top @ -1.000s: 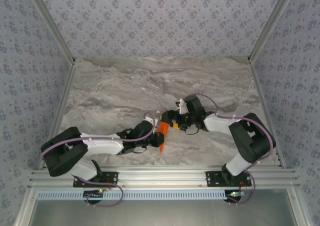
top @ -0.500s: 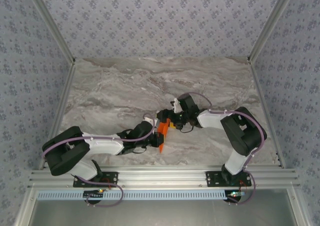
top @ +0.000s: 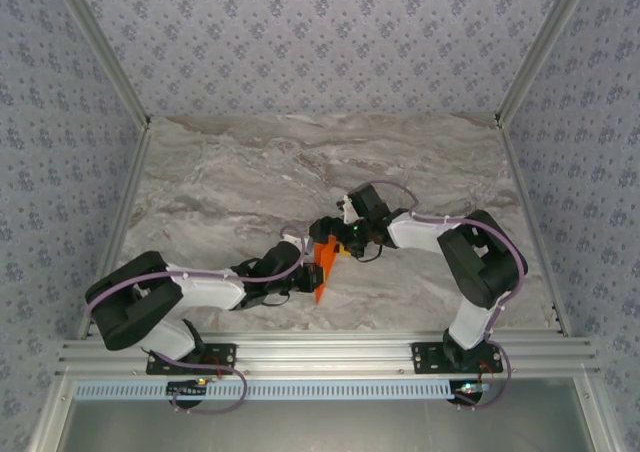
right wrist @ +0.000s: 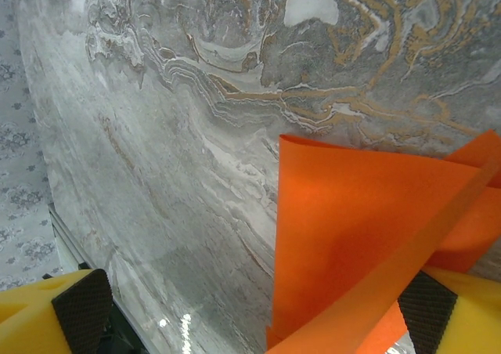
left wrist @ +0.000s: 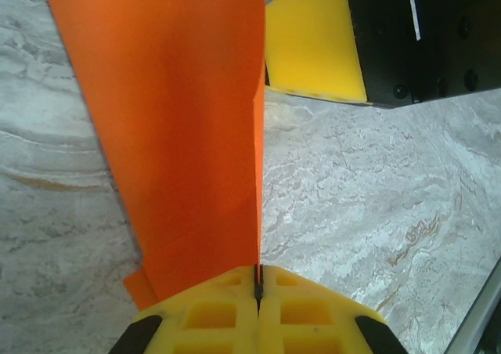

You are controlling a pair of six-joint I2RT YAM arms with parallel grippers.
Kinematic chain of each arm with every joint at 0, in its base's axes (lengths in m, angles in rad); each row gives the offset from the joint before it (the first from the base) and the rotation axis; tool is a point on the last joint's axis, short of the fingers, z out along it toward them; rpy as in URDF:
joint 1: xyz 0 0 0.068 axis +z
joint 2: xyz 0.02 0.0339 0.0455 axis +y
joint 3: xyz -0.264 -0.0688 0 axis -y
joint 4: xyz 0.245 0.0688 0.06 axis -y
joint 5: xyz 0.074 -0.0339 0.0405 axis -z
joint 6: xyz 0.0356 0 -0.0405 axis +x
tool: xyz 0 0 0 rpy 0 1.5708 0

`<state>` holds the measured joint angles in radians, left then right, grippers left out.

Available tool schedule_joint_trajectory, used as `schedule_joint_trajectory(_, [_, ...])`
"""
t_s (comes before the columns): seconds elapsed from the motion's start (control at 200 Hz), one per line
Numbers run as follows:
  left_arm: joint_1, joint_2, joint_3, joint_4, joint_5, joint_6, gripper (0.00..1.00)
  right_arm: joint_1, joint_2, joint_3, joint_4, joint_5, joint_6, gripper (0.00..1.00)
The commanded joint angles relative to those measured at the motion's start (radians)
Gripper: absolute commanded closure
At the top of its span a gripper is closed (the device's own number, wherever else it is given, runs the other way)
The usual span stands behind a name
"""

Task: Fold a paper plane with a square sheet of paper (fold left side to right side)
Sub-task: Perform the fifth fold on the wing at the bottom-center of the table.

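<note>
Orange creased sheet of paper [left wrist: 188, 135] sits over the middle of the marble tabletop [top: 220, 192], somewhat toward its near edge. The left gripper [left wrist: 258, 279] clamps one end, yellow jaws pressed together. The right gripper [right wrist: 254, 315] straddles the other end, jaws wide apart.

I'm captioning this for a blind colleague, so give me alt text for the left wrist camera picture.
The left hand, shut at the bottom edge, pinches a creased sheet of paper, bright orange, that rises up the frame. Behind lies the grey marble table, with the right hand's yellow finger at top right.
</note>
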<state>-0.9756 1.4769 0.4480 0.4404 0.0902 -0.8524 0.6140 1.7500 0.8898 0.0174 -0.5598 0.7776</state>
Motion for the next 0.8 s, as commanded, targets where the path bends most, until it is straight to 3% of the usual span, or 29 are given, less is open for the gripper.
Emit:
schedule_joint_trajectory(0.0, [0.003, 0.035, -0.008, 0.026, 0.039, 0.0, 0.98, 0.018, 0.052, -0.002, -0.076, 0.045, -0.027, 0.0])
schedule_joint_trajectory(0.325, [0.041, 0.073, -0.04, 0.118, 0.107, 0.001, 0.98, 0.023, 0.058, 0.007, -0.117, 0.053, -0.055, 0.0])
schedule_joint_trajectory(0.794, [0.073, 0.071, -0.031, 0.085, 0.178, 0.045, 0.97, 0.024, 0.1, 0.059, -0.238, 0.111, -0.072, 0.0])
